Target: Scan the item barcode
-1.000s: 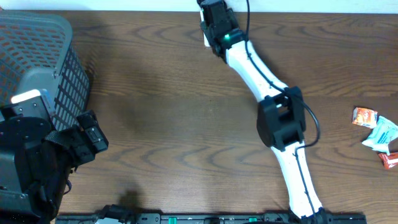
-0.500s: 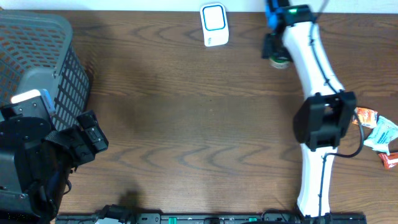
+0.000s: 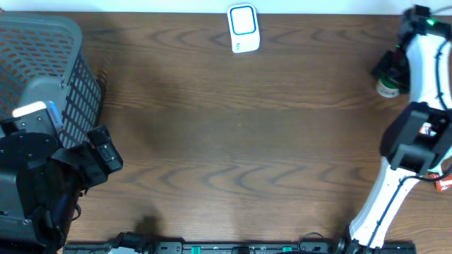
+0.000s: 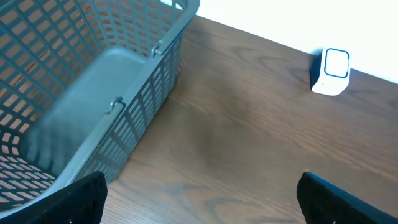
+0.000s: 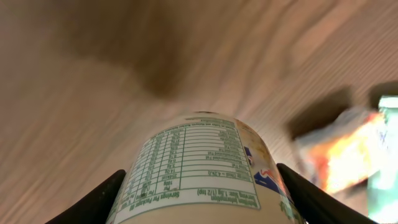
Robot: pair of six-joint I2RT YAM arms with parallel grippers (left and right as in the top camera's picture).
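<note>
Dark wood-grain table (image 3: 212, 141); cylindrical labelled bottle (image 5: 202, 162) in right gripper (image 5: 205, 196).

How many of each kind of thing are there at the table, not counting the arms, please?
Basket: 1
Scanner: 1
Bottle: 1
Snack packets: 3, partly hidden overhead
Total: 6

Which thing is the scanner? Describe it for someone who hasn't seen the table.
Start at the brown wooden table and follow its far edge, rightward from the grey mesh basket, to about mid-width. The scanner stands there alone: a small white box with a blue-outlined face, unlike the labelled bottle far right.
</note>
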